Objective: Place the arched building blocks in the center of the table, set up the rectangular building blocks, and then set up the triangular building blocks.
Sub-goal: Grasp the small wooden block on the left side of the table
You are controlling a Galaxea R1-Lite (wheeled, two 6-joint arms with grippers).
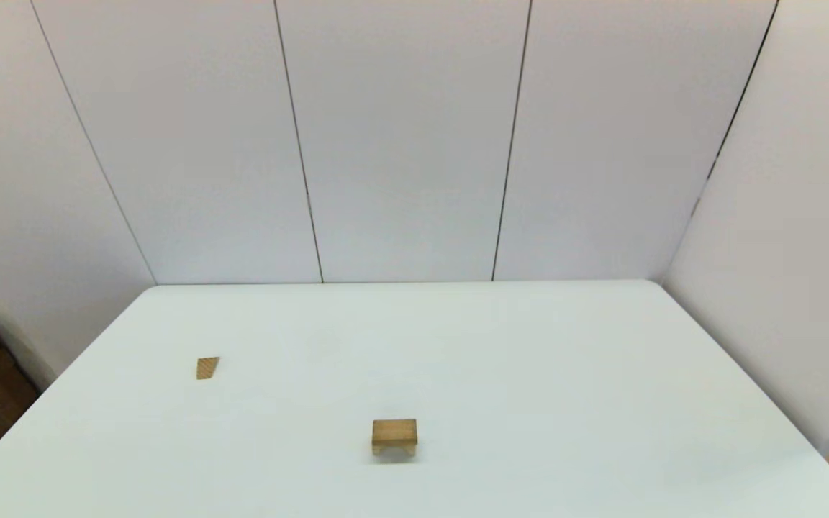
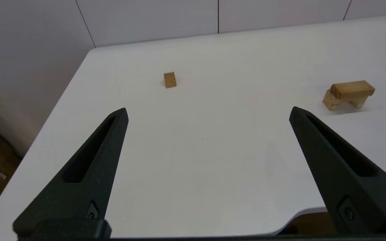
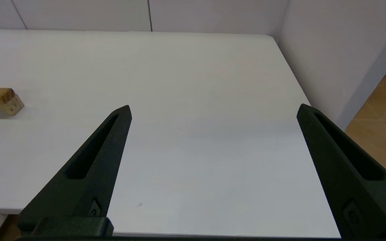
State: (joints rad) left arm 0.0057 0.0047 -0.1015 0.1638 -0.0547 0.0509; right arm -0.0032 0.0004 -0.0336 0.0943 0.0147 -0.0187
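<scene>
From the head we look forward and down over the whole surface [image 1: 529,374] to the wall panels. Our left wrist camera sits low behind its end effector [image 2: 208,113], near the surface's front edge, facing across it. The right wrist camera sits likewise behind its end effector [image 3: 213,110]. All three views share the stacked blocks [image 1: 394,437], lying between the two end effectors.

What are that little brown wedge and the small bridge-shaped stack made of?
The wedge looks like bare wood: striped grain lines show. The stack, a tan slab atop a paler notched block, also looks like unpainted matte wood, with grain rings on the end. Whether it is varnished I cannot tell.
</scene>
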